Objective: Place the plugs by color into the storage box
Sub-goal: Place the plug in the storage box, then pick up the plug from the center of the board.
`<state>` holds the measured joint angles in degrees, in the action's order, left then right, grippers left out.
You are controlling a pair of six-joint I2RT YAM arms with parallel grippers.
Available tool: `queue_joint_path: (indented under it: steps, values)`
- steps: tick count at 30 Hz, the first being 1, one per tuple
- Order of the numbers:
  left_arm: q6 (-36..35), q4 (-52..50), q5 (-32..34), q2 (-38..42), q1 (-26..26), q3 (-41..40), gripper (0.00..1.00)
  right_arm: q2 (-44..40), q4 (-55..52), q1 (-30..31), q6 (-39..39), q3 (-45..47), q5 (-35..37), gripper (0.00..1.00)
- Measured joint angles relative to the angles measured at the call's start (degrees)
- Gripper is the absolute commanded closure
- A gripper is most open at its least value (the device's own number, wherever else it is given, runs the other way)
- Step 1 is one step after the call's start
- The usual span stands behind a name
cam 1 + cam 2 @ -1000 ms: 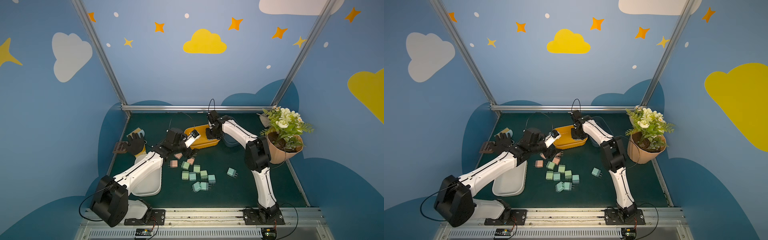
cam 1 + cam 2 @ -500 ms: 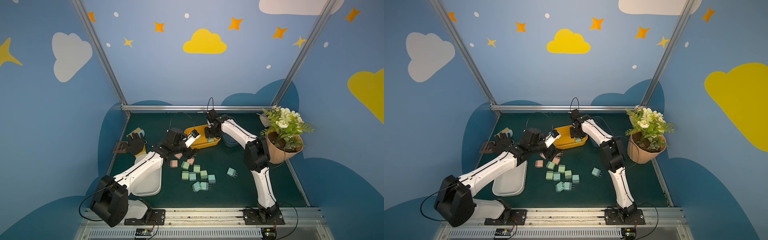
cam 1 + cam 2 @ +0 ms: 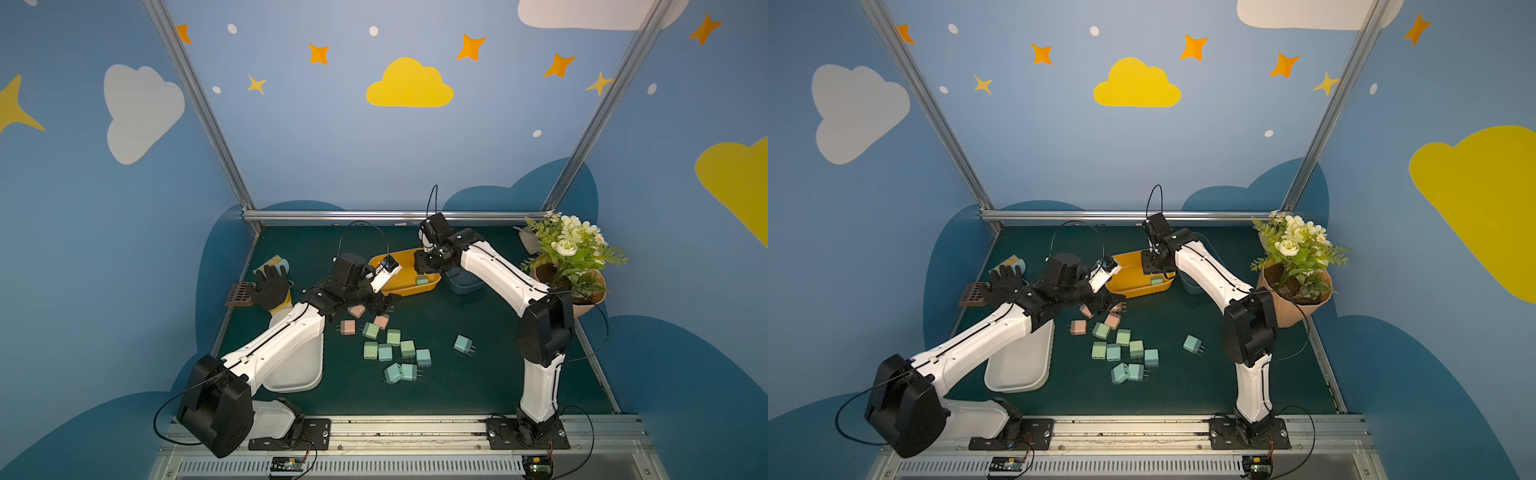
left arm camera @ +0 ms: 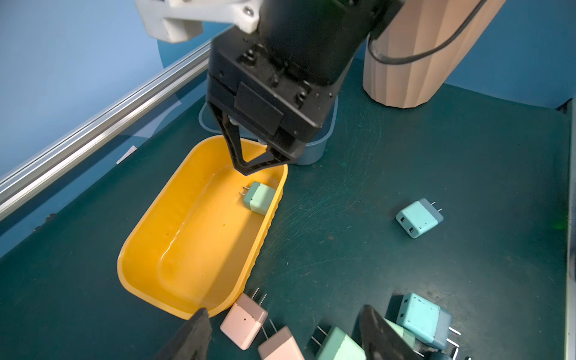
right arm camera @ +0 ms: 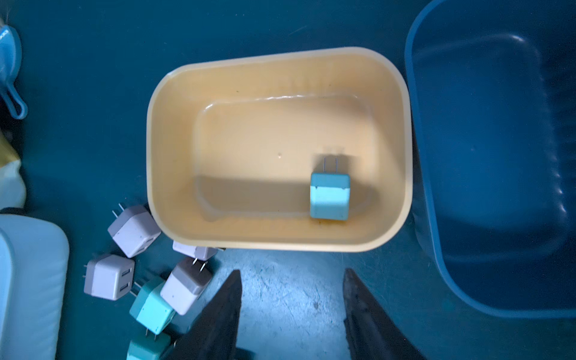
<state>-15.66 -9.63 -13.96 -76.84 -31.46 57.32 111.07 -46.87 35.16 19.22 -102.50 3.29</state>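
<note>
four pink plugs [image 3: 347, 327], ten green or teal plugs [image 3: 407, 348], three boxes [image 3: 403, 289]

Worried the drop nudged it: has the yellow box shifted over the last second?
No. In both top views the yellow box sits at the same spot below the back rail as before, with a green plug lying inside.

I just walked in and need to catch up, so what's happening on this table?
Small plugs are being sorted by color into bins; most lie loose on the mat. The right tool hangs open and empty above the yellow bin, where one green plug lies. The left tool is open over the pink plugs beside that bin, gripping nothing yet. The blue bin looks empty.
</note>
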Motion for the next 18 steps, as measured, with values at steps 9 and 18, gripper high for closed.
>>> queue_joint_path:
  steps: [9, 18]
  values:
    - [-1.1, -0.6, -1.1, -0.5, -1.8, 0.5, 0.23, -5.8, 0.7, 0.6, 0.0, 10.1, -0.9, 0.47]
    - [-1.1, 0.9, -1.0, -8.1, 0.3, 4.1, 0.26, 0.9, -2.9, -0.6, 0.0, -2.6, -2.8, 0.47]
